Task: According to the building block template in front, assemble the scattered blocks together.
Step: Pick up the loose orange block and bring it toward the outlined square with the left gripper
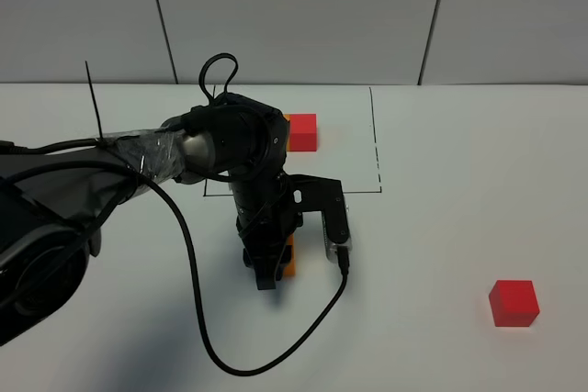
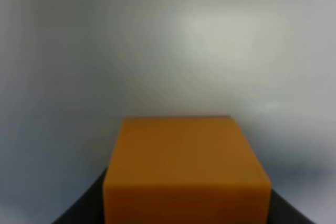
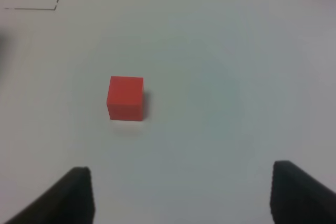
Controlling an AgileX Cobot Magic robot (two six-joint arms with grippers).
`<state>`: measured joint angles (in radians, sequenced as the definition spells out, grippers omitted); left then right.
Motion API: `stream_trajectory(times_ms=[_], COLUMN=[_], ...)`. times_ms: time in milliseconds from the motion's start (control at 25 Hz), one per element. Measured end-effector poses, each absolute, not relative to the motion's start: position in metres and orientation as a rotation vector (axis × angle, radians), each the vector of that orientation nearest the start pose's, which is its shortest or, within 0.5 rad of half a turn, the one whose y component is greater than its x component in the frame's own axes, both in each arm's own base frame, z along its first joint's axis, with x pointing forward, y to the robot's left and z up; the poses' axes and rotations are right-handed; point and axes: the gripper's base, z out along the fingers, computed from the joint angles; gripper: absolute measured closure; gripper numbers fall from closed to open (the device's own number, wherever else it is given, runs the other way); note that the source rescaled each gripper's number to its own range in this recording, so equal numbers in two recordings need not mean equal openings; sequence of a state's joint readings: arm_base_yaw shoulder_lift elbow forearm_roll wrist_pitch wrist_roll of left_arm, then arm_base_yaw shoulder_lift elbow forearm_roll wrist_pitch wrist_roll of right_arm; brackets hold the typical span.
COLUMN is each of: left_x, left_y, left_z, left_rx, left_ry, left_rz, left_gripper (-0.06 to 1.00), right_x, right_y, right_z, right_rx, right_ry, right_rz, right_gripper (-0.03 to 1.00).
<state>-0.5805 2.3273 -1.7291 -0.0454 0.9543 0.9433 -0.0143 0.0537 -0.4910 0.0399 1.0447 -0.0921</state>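
Observation:
My left gripper (image 1: 276, 271) points down at the table in front of the template and is shut on the orange cube (image 1: 290, 258). In the left wrist view the orange cube (image 2: 186, 171) fills the lower middle between dark fingers (image 2: 79, 214). The template's black-lined rectangle (image 1: 377, 149) lies behind. Its red cube (image 1: 302, 132) shows, and its orange cube is mostly hidden by my arm. The loose red cube (image 1: 514, 303) sits at the front right. It also shows in the right wrist view (image 3: 126, 98), well ahead of my open, empty right gripper (image 3: 189, 198).
My left arm and its black cable (image 1: 197, 300) stretch across the left and middle of the white table (image 1: 441, 227). A corner of the template outline (image 3: 31, 8) shows in the right wrist view. The right arm is out of the high view.

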Motion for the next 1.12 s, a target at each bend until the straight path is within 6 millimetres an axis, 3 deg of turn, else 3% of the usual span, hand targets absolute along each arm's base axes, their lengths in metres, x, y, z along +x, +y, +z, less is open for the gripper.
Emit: stream_trajectory(times_ms=[680, 760, 960, 1120], left_x=[0.3844, 0.384, 0.3834, 0.3835], left_y=[-0.2528, -0.2526, -0.2517, -0.2516], left_z=[0.1074, 0.1074, 0.1073, 0.1073], left_rx=[2.067, 2.071, 2.081, 2.077], left_ry=[2.239, 2.242, 2.247, 2.252], left_rz=[0.024, 0.023, 0.027, 0.028], left_gripper=[0.93, 0.81, 0.26, 0.01], right_x=[0.005, 0.005, 0.005, 0.005], right_y=[0.0031, 0.0031, 0.0031, 0.0031], right_z=[0.2761, 0.2761, 0.2761, 0.2761], right_rx=[-0.081, -0.081, -0.081, -0.081], right_ry=[2.089, 2.089, 2.089, 2.089], right_rz=[-0.016, -0.016, -0.016, -0.016], right_gripper=[0.53, 0.53, 0.53, 0.53])
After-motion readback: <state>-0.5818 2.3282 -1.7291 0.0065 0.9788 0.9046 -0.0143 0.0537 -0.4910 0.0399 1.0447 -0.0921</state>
